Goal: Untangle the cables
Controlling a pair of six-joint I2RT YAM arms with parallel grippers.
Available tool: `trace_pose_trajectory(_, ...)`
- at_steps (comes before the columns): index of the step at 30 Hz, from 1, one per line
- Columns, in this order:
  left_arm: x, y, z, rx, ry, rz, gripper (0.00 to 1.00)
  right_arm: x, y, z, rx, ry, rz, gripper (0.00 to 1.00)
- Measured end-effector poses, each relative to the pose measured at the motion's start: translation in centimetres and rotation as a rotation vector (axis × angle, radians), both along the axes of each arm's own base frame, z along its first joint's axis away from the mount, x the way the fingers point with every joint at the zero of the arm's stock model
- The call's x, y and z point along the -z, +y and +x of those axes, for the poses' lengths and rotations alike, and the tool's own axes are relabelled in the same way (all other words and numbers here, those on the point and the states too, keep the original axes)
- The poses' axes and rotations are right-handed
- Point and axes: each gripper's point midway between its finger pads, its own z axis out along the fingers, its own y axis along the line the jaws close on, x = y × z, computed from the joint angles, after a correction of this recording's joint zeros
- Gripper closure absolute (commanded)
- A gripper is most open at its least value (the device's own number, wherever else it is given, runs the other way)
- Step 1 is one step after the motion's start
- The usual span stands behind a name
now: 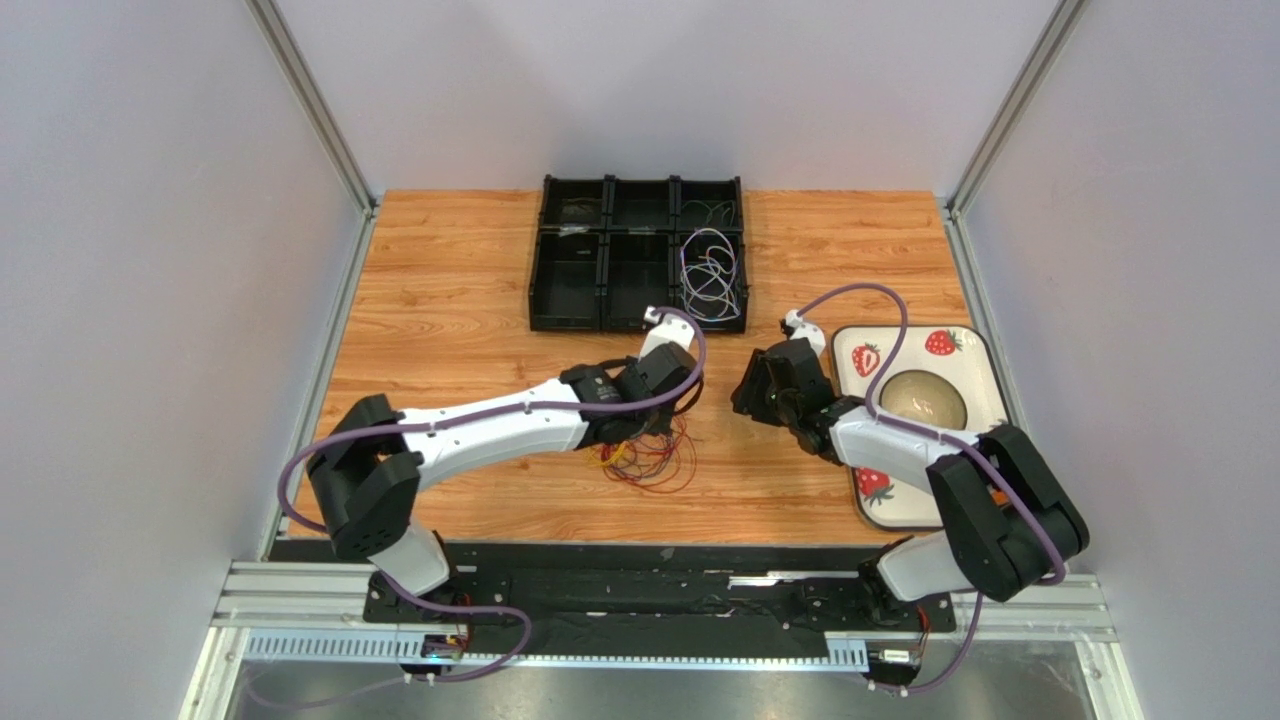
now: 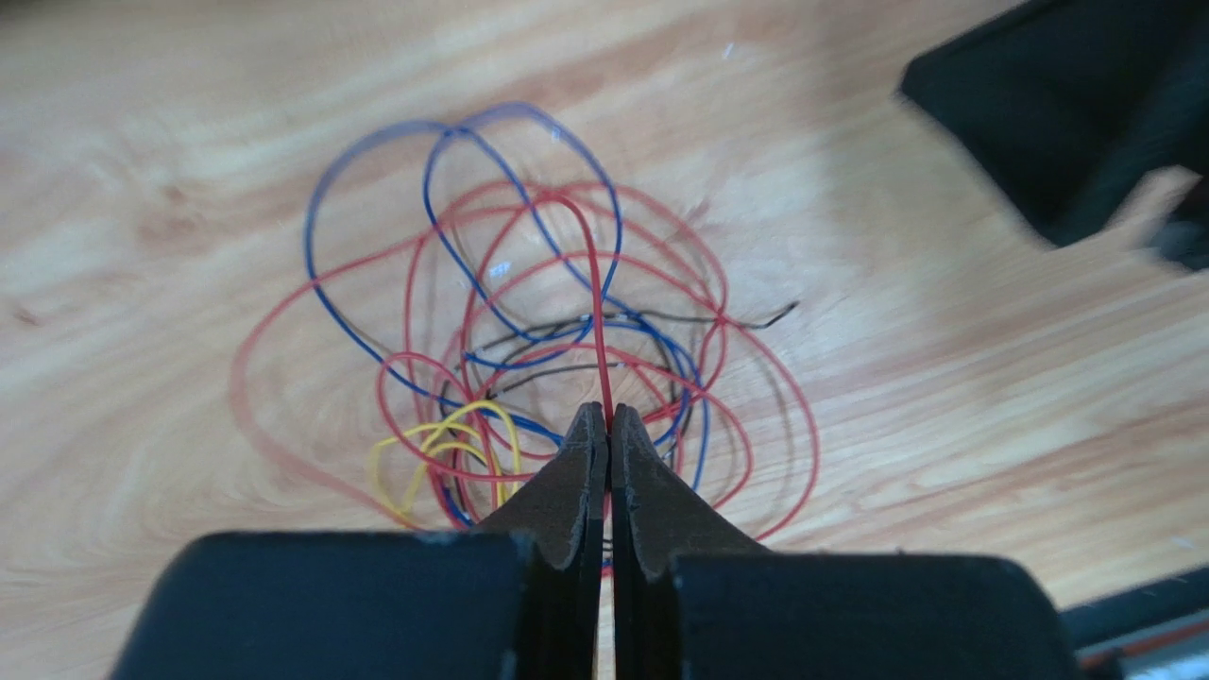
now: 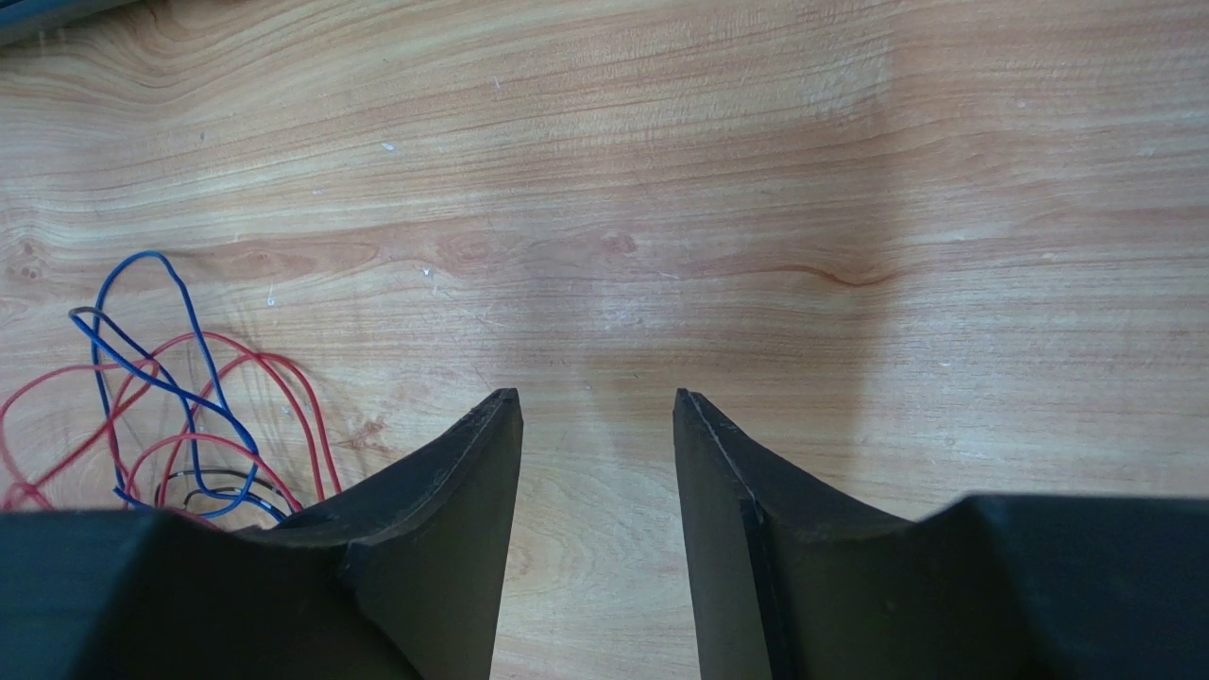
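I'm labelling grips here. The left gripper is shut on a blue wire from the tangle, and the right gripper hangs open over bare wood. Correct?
Not blue: the left wrist view shows the left gripper shut on a red wire. The rest stands.

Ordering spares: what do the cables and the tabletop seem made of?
The cables: probably plastic-insulated wire, smooth, brightly coloured, holding springy loops. The tabletop: wood or wood-print laminate, with visible grain and a slight sheen; I cannot tell which.

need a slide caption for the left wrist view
left gripper shut on a red cable that rises from the tangle on the wooden table
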Motion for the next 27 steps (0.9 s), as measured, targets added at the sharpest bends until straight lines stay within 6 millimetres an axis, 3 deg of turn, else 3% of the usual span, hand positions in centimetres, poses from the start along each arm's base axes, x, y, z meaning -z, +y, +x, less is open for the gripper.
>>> trace_pose_trajectory(2,-3.0,-0.3,0.3,0.014,-0.024,-0.016,1.00,0.1,0.0,0.0,-0.001,0.002,0.000,0.53)
trace_pose_trajectory(4,-7.7,-0.7,0.8,0.029,-0.083,-0.070,1.00,0.2,0.0,0.0,-0.001,0.005,-0.002,0.53)
trace_pose_trajectory(6,-13.5,-0.9,1.1,0.044,-0.163,-0.156,1.00,0.2,0.0,-0.1,-0.001,0.007,-0.002,0.53)
trace_pose_trajectory(7,-18.0,-0.6,1.1,0.052,-0.230,-0.230,1.00,0.2,0.0,0.0,-0.001,0.007,-0.002,0.53)
trace_pose_trajectory(8,-19.4,-0.4,1.0,0.055,-0.250,-0.253,1.00,0.2,0.0,0.0,-0.002,0.006,-0.002,0.53)
trace_pose_trajectory(10,-25.8,0.8,0.3,0.078,-0.354,-0.369,1.00,0.2,0.0,0.0,-0.001,0.006,-0.002,0.53)
trace_pose_trajectory(13,-32.8,3.5,-1.6,0.115,-0.497,-0.531,1.00,0.2,0.0,0.0,-0.001,0.006,-0.002,0.53)
trace_pose_trajectory(15,-35.0,5.4,-2.7,0.121,-0.567,-0.601,1.00,0.2,0.1,0.0,-0.002,0.005,-0.001,0.53)
trace_pose_trajectory(18,-34.7,7.9,-3.5,0.092,-0.621,-0.647,1.00,0.2,0.1,0.0,-0.002,0.005,-0.001,0.53)
trace_pose_trajectory(20,-32.1,7.9,-3.3,0.077,-0.601,-0.618,1.00,0.2,0.1,0.0,-0.002,0.006,-0.001,0.54)
trace_pose_trajectory(24,-23.5,6.0,-2.3,0.078,-0.472,-0.473,1.00,0.2,0.1,0.0,-0.002,0.005,-0.001,0.53)
trace_pose_trajectory(26,-17.8,5.2,-1.9,0.078,-0.376,-0.360,0.97,0.2,0.1,0.0,-0.002,0.005,-0.001,0.53)
trace_pose_trajectory(27,-16.0,5.1,-1.9,0.078,-0.343,-0.319,0.84,0.2,0.1,0.0,-0.002,0.005,-0.001,0.53)
